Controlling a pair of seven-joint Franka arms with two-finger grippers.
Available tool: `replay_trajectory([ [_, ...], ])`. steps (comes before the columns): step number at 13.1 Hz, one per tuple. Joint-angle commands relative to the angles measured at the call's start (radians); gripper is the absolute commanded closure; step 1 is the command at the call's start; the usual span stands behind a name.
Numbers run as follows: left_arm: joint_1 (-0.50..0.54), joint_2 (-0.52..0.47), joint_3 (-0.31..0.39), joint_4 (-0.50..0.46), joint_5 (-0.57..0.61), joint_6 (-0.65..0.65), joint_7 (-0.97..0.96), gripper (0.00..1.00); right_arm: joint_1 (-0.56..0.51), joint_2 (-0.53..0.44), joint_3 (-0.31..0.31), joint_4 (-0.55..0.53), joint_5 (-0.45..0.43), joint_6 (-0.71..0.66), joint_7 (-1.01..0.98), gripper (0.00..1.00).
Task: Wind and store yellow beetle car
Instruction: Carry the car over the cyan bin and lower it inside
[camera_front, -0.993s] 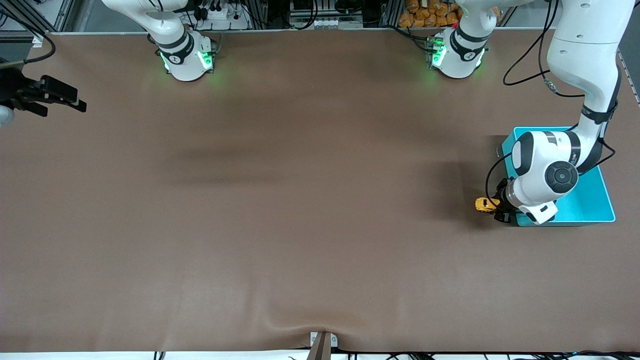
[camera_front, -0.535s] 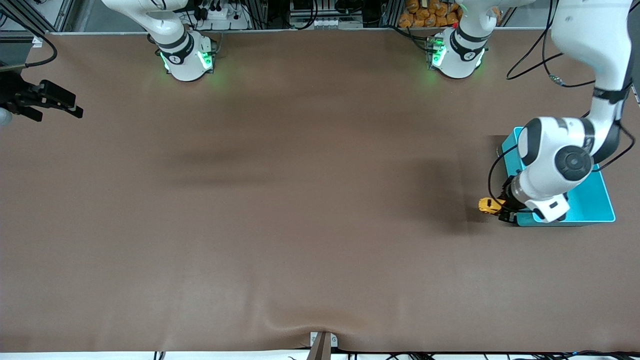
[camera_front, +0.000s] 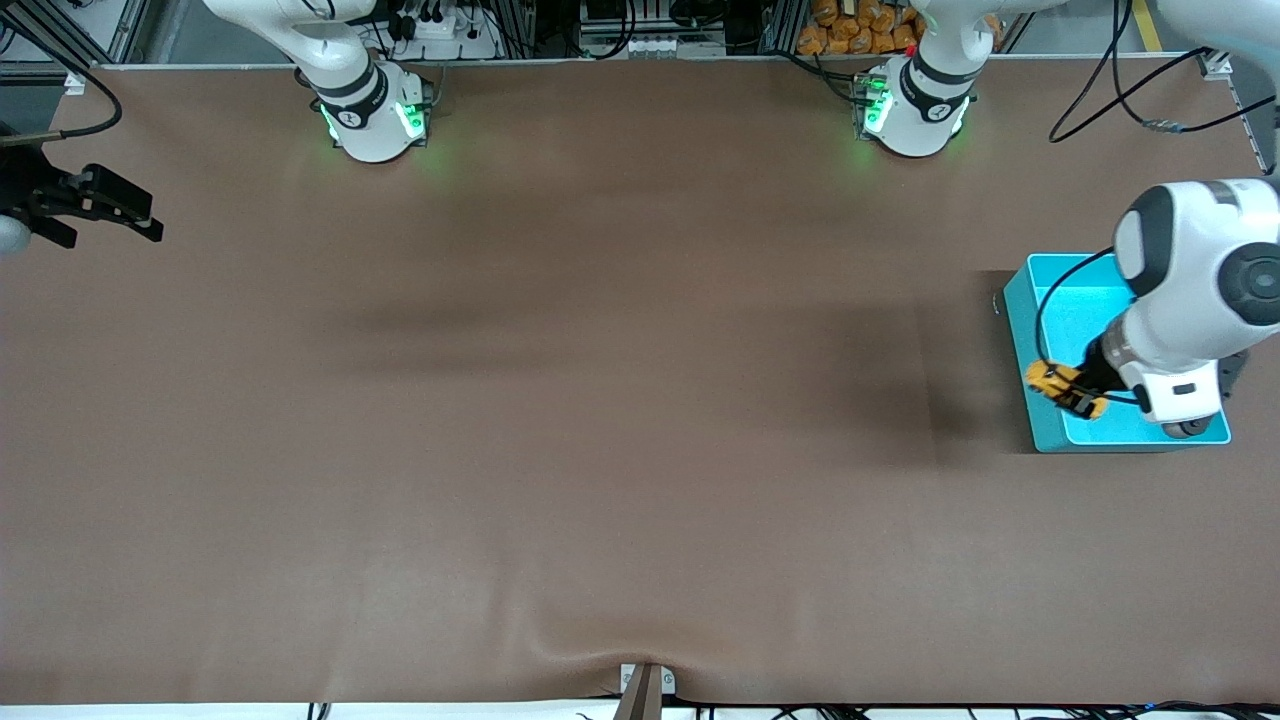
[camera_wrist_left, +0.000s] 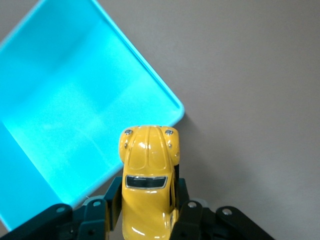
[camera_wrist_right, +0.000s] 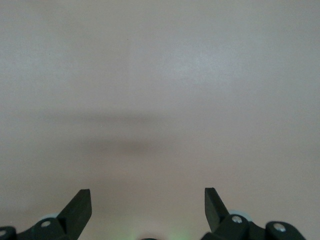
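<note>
My left gripper (camera_front: 1072, 392) is shut on the yellow beetle car (camera_front: 1062, 386) and holds it in the air over the rim of the cyan bin (camera_front: 1040, 430), at the bin's side toward the right arm. In the left wrist view the car (camera_wrist_left: 148, 175) sits between the fingers (camera_wrist_left: 186, 210), nose over the bin's corner (camera_wrist_left: 170, 102). The bin's floor shows bare. My right gripper (camera_front: 125, 210) is open and empty, waiting at the right arm's end of the table; its wrist view shows only bare mat between the fingertips (camera_wrist_right: 84, 205).
The brown mat (camera_front: 600, 400) covers the table. The two arm bases (camera_front: 375, 115) stand along the edge farthest from the front camera. A small bracket (camera_front: 645, 685) sits at the edge nearest the front camera.
My left gripper has lifted the car off the mat beside the bin and carried it up over the bin's rim. The right gripper has barely moved.
</note>
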Motion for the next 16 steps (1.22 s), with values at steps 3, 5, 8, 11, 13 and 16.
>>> replay_trajectory([
  [3, 0.159, -0.003, -0.008, -0.016, 0.026, -0.011, 0.533, 0.98, 0.007, -0.032, -0.005, -0.031, -0.008, 0.029, -0.009, 0.00],
  [5, 0.190, 0.019, -0.008, -0.018, 0.026, 0.009, 0.601, 0.98, 0.005, -0.032, -0.006, -0.029, -0.008, 0.029, -0.009, 0.00],
  [8, 0.202, 0.068, -0.008, -0.070, 0.027, 0.102, 0.603, 0.99, 0.005, -0.030, -0.008, -0.028, -0.008, 0.032, -0.010, 0.00],
  [11, 0.211, 0.117, -0.008, -0.088, 0.051, 0.139, 0.615, 0.99, 0.007, -0.030, -0.008, -0.029, -0.008, 0.034, -0.010, 0.00],
  [13, 0.219, 0.140, -0.008, -0.091, 0.137, 0.139, 0.617, 0.99, 0.007, -0.029, -0.006, -0.028, -0.008, 0.034, -0.010, 0.00],
  [16, 0.244, 0.162, -0.009, -0.096, 0.148, 0.162, 0.617, 0.99, 0.007, -0.029, -0.008, -0.028, -0.008, 0.034, -0.010, 0.00],
])
